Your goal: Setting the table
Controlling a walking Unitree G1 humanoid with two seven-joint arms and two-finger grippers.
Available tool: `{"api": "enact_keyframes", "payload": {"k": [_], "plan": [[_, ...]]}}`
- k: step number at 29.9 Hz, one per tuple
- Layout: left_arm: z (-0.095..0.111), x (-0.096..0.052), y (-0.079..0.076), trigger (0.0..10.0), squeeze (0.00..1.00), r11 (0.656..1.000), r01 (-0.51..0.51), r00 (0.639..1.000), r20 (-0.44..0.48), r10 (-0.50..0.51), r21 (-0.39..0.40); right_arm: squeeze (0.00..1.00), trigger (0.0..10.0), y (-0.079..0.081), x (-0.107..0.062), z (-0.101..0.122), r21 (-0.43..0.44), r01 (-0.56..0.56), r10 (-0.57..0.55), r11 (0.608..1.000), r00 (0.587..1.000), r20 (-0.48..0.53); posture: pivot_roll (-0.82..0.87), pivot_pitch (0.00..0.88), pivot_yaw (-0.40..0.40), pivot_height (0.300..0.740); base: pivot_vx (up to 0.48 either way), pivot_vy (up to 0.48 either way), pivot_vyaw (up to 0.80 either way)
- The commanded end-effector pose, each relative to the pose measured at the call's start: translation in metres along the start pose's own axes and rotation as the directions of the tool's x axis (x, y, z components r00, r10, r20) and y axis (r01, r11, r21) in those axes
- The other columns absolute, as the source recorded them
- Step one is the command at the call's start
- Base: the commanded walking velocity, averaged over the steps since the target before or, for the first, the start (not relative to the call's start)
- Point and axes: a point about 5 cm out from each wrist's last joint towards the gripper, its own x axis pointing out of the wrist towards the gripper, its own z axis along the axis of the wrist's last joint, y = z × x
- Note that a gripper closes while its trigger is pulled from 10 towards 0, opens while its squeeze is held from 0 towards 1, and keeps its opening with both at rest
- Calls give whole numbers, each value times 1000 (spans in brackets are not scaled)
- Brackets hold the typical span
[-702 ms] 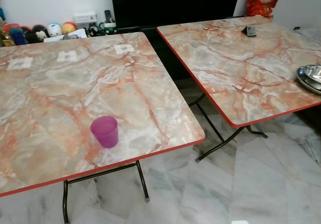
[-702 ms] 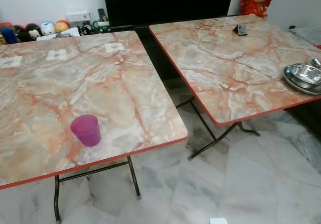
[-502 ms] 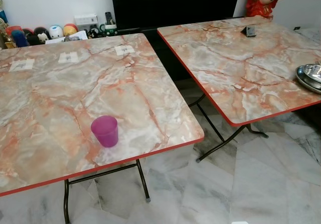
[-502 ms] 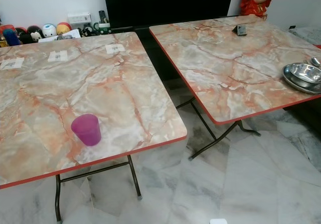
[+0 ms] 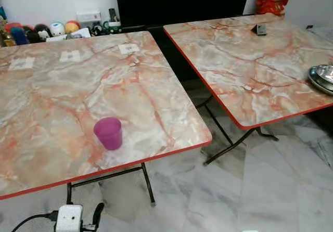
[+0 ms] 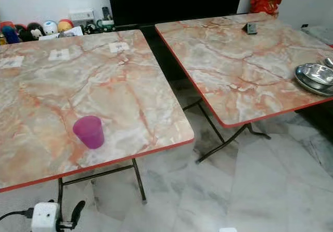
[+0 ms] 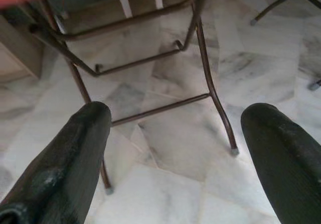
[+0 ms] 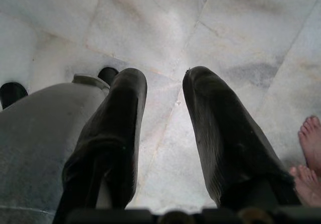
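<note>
Left eye view: two folding worktops with orange-veined marble-pattern tops and red edging stand side by side, with a gap between them. On the left worktop (image 5: 62,97) a translucent magenta plastic cup (image 5: 108,133) stands upright near the front edge. A stack of shallow steel plates (image 5: 323,79) sits at the far right edge of the right worktop (image 5: 250,60). The left arm's white wrist unit (image 5: 69,218) shows at the bottom.

Right eye view: the same layout, with more of the plates visible.

Left wrist view: the left hand (image 7: 175,153) hangs below the worktop with its fingers wide apart and nothing between them, above the metal worktop legs (image 7: 210,88) and the marble floor.

Right wrist view: the right hand (image 8: 163,133) hangs idle over the floor, fingers apart and empty. A person's bare toes (image 8: 308,158) stand just beside it.

Assessment: the setting is barely begun; one cup is placed and the plates remain to be set out.
</note>
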Motion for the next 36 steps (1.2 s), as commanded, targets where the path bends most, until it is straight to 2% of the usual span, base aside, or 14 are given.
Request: {"api": "enact_keyframes", "payload": {"k": [1, 3, 7, 10, 14, 15, 16, 19, 21, 24, 25, 27, 30, 36], "plan": [[5, -5, 3, 10000, 0, 1000, 16, 1000, 10, -17, 14, 0, 10000, -1, -1, -6, -7, 3, -3, 1000, 1000, -14, 46, 94, -12, 740, 0, 0, 0], [19, -14, 4, 10000, 0, 999, 45, 998, 48, -46, 28, 0, 10000, -2, -1, -5, -10, 4, -4, 1000, 1000, -13, 55, 95, -15, 740, 0, 0, 0], [32, -19, 4, 10000, 0, 996, 80, 993, 82, -82, 30, 0, 10000, -2, -1, -5, -15, 4, -4, 1000, 1000, -13, 64, 94, -17, 740, 0, 0, 0], [44, -33, 3, 10000, 0, 978, 152, 982, 92, -166, 141, 0, 10000, -3, -1, -4, -28, -1, 0, 1000, 1000, -13, 71, 96, -22, 740, 0, 0, 0], [58, -38, 5, 10000, 0, 974, 141, 977, 131, -166, 178, 0, 10000, -4, -1, -3, -32, 1, -1, 999, 1000, -12, 79, 98, -25, 740, 0, 0, 0], [71, -35, 4, 10000, 0, 974, 133, 972, 169, -164, 181, 0, 10000, -4, -1, -3, -35, 1, -2, 999, 1000, -11, 79, 98, -25, 740, 0, 0, 0], [71, -35, 4, 10000, 0, 974, 133, 972, 169, -164, 181, 0, 10000, -4, -1, -3, -35, 1, -2, 999, 1000, -11, 79, 98, -25, 740, 0, 0, 0], [88, -25, -4, 10000, 0, 973, 147, 958, 218, -185, 179, 0, 10000, -4, -1, -3, -44, -1, 0, 999, 1000, -12, 75, 99, -28, 740, 0, 0, 0], [99, -10, -12, 10000, 0, 974, 170, 950, 236, -203, 152, 0, 10000, -3, -1, -3, -37, 2, -2, 999, 1000, -10, 69, 98, -23, 740, 0, 0, 0], [100, 2, -17, 10000, 0, 978, 174, 950, 241, -198, 120, 0, 10000, -3, -1, -3, -35, 4, -5, 999, 1000, -10, 62, 98, -22, 740, 0, 0, 0], [100, 2, -17, 10000, 0, 978, 174, 950, 241, -198, 120, 0, 10000, -3, -1, -3, -35, 4, -5, 999, 1000, -10, 62, 98, -22, 740, 0, 0, 0], [101, 18, -23, 10000, 0, 983, 169, 955, 233, -182, 74, 0, 10000, -3, -1, -3, -33, 6, -6, 999, 1000, -10, 55, 96, -23, 740, 0, 0, 0], [102, 26, -28, 10000, 0, 981, 184, 954, 226, -195, 69, 0, 10000, -2, -1, -4, -29, 8, -8, 1000, 1000, -11, 39, 96, -20, 740, 0, 0, 0], [99, 33, -26, 10000, 0, 985, 165, 964, 201, -173, 57, 0, 10000, -3, -1, -4, -24, 13, -13, 1000, 1000, -11, 39, 94, -20, 740, 0, 0, 0]]}}
